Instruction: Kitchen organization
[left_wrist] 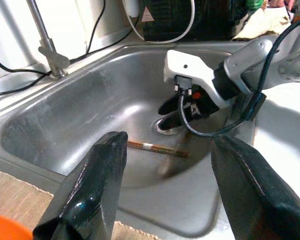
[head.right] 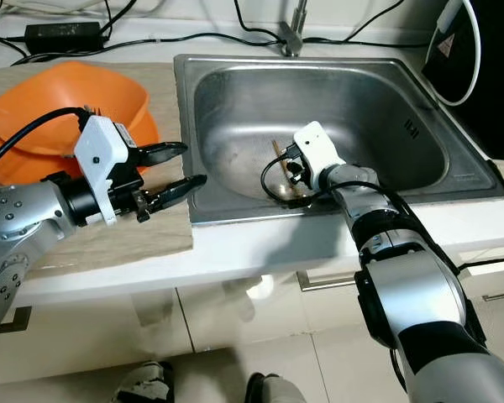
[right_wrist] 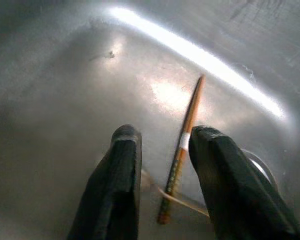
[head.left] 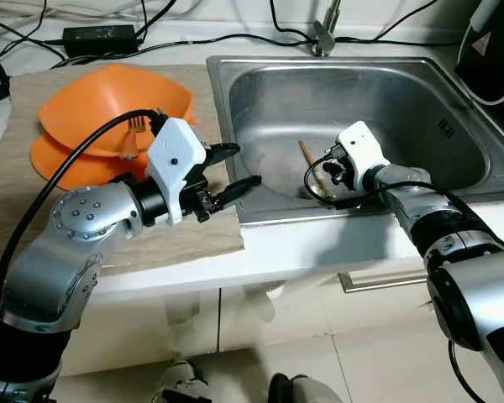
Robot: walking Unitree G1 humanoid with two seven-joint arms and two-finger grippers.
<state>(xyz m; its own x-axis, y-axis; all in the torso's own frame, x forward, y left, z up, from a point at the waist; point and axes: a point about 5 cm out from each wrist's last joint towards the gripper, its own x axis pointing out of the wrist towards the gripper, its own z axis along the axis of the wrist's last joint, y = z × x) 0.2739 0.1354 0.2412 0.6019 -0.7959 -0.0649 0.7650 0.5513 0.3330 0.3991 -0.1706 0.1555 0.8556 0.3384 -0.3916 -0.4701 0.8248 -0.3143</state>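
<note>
A brown chopstick (right_wrist: 184,140) with a white band lies on the floor of the steel sink (head.left: 221,109), near the drain (left_wrist: 167,126). My right gripper (right_wrist: 165,137) is down inside the sink, open, its fingers above the chopstick and not closed on it. A pale thin strip (right_wrist: 177,198) crosses under the chopstick's near end. My left gripper (head.left: 245,165) hovers open and empty over the woven mat's (head.left: 34,159) right edge, beside the sink's left rim. Two stacked orange bowls (head.left: 109,96) sit on the mat behind it, with a fork (head.left: 134,134) in the upper one.
The faucet (head.left: 323,34) stands at the sink's back rim. Black cables and a power adapter (head.left: 101,35) lie along the back of the counter. A black appliance (head.left: 491,46) stands at the back right. Below the counter front are white cabinet doors with a handle (head.left: 370,281).
</note>
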